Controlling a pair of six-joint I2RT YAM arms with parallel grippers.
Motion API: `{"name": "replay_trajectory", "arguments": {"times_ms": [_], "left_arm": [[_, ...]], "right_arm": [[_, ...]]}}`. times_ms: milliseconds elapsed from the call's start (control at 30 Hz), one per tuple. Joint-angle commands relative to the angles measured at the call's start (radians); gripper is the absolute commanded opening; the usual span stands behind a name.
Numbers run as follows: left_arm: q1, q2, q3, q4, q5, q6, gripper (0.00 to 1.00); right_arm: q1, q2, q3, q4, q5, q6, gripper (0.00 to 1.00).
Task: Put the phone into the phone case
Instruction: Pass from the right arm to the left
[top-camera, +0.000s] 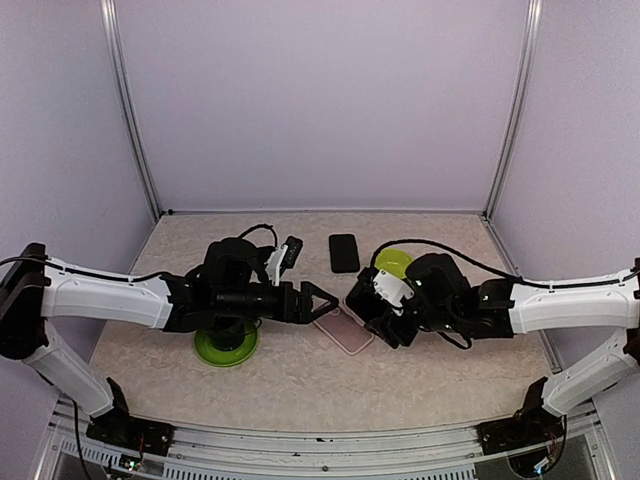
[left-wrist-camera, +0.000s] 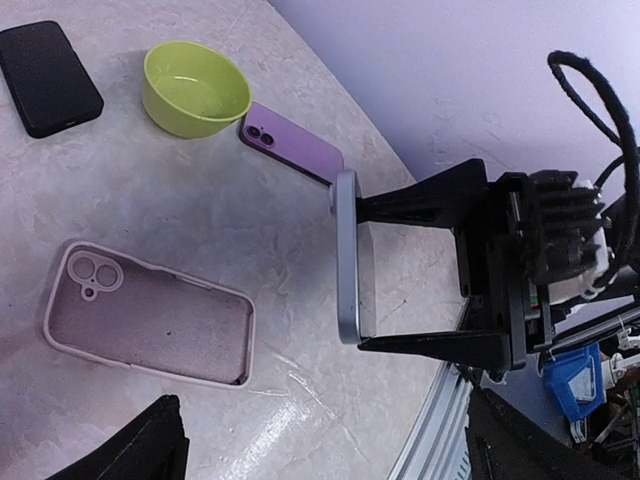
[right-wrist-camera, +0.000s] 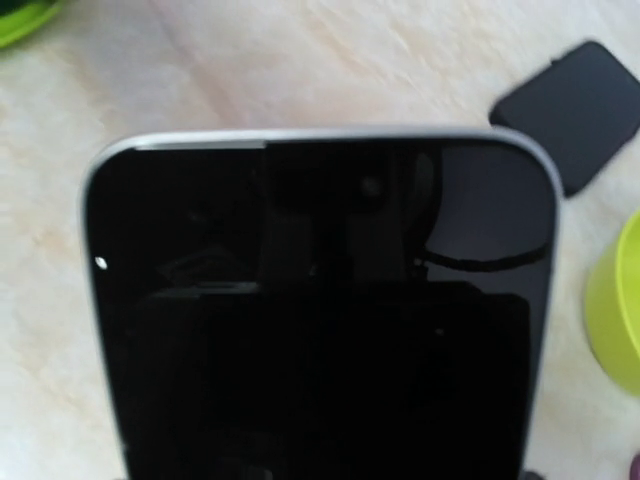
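Right wrist view is almost filled by the phone (right-wrist-camera: 320, 320), its dark glass screen facing the lens and a silver frame round its top corners. In the left wrist view the same phone shows edge-on, clamped across its width between the two black fingers of the right gripper (left-wrist-camera: 361, 275). It is carried beside the phone case (left-wrist-camera: 150, 320). Whether it touches the worktop I cannot tell.

That single case is pale pink and lies open side up near the middle of the worktop (top-camera: 300, 390), with its round camera cut-out at one end and nothing inside. The left gripper (top-camera: 322, 300) hangs just beside the case with its jaws spread wide and nothing between them.

Counting outward, there are two more phone-shaped things. One purple phone (left-wrist-camera: 295, 145) lies camera side up just beside the bowl. One black slab (top-camera: 343, 252), phone or case I cannot tell, lies toward the middle of the far edge. One lime-green bowl (top-camera: 393, 262) sits right of that slab, and one green plate (top-camera: 226, 345) lies left of centre under the left arm.

The worktop is beige with a marbled pattern. Pale lilac walls close its left, far and right edges, with metal posts at the far corners and a metal rail along the near edge.
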Motion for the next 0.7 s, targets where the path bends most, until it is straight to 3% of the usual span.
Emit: {"name": "replay_trajectory", "arguments": {"times_ms": [0,233,433,667], "left_arm": [[-0.007,0.036,0.041,0.022,0.073,-0.006,0.92],[-0.010,0.084,0.069,0.031,0.134,-0.013,0.80],[-0.011,0.117,0.076,0.059,0.183,-0.026,0.60],[-0.012,0.147,0.069,0.085,0.220,-0.037,0.43]], "right_arm": [[0.059,-0.013,0.009,0.102,0.075,-0.049,0.57],[0.150,0.055,0.040,0.118,0.167,-0.098,0.57],[0.196,0.112,0.069,0.118,0.214,-0.117,0.57],[0.220,0.130,0.080,0.146,0.239,-0.132,0.57]]}}
